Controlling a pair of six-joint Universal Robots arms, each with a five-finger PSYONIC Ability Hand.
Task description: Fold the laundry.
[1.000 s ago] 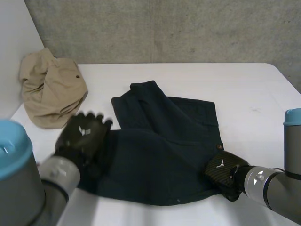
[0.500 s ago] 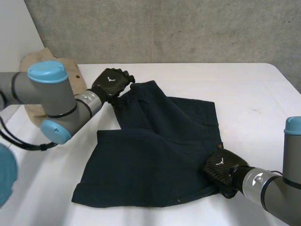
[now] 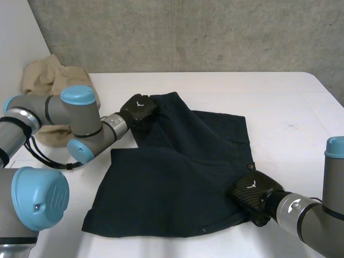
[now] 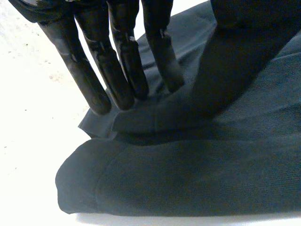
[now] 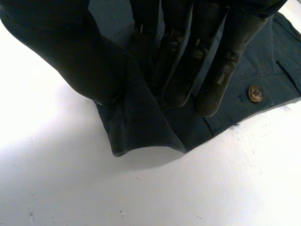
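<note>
Dark navy shorts [image 3: 183,166] lie spread on the white table [image 3: 285,107]. My left hand [image 3: 138,109] is on their far left corner. In the left wrist view its straight fingers [image 4: 117,61] rest on the folded hem [image 4: 108,127], with the thumb held just above the cloth. My right hand [image 3: 252,193] is at the near right corner, beside a brown button [image 3: 250,167]. In the right wrist view a fold of the shorts [image 5: 141,127] is pinched between its thumb [image 5: 70,52] and its fingers [image 5: 178,61], with the button [image 5: 255,93] by the fingertips.
A crumpled beige garment [image 3: 48,80] lies at the table's far left, behind my left arm [image 3: 75,115]. A concrete wall [image 3: 215,32] stands behind the table. Bare white table runs to the right of the shorts and along the front edge.
My left arm has swung from the near left side of the shorts to their far left corner and the hand has come down onto the hem. The right hand has stayed put.
</note>
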